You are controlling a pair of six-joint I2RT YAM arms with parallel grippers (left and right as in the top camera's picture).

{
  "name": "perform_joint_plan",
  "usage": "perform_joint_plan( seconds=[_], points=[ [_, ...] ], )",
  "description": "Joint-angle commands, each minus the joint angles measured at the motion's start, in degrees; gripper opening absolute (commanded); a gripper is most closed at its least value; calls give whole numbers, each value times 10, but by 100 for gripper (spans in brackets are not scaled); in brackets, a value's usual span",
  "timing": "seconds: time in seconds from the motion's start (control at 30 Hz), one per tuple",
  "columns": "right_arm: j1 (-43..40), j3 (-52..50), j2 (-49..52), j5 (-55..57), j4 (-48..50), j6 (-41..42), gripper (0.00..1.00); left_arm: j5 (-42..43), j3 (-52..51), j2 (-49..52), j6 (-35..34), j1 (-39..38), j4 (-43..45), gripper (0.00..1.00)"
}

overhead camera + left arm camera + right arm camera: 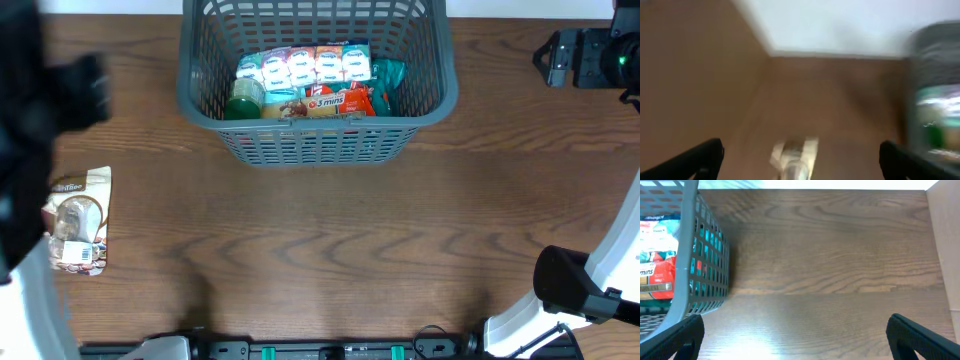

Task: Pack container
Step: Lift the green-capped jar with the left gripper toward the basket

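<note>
Near left on table [330, 250]: lone snack pouch [78, 222]. It shows between the fingers of left gripper [800, 150], spread wide, nothing held, view blurry. Right gripper [795, 325] also wide open, empty, over bare wood right of basket [318, 145]. Basket sits far centre, packs [310, 80] inside. Guessing light, stiff plastic; thick rim [320, 121] looks like best grab spot.

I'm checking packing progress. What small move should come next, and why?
Probably lower the left gripper onto the snack pack: it lies on the table outside the container, and the open jaws frame it.
</note>
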Motion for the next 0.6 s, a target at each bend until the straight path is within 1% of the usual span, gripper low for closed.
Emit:
perform_joint_plan(
  seconds=[0.0,0.07,0.13,0.2,0.23,0.3,0.47,0.57],
  points=[
    [-3,-2,-2,-5,2,-2,99,-15,-16,30,-63,85,-58,99],
    [-3,-2,-2,-5,5,-2,99,16,-32,37,-28,128,-76,99],
    [-3,-2,-2,-5,8,-2,99,109,-62,44,25,174,-56,98],
    [-3,-2,-2,-5,10,-2,99,200,-98,54,110,210,-38,99],
    [-3,-2,-2,-5,10,-2,99,228,-118,61,154,225,-35,99],
    [-3,-2,-2,-5,12,-2,99,239,-160,74,205,245,-15,99],
    [-3,-2,-2,-5,26,-2,99,239,-292,107,220,308,83,98],
    [-3,-2,-2,-5,34,-2,99,239,-372,129,250,342,130,99]
  ],
)
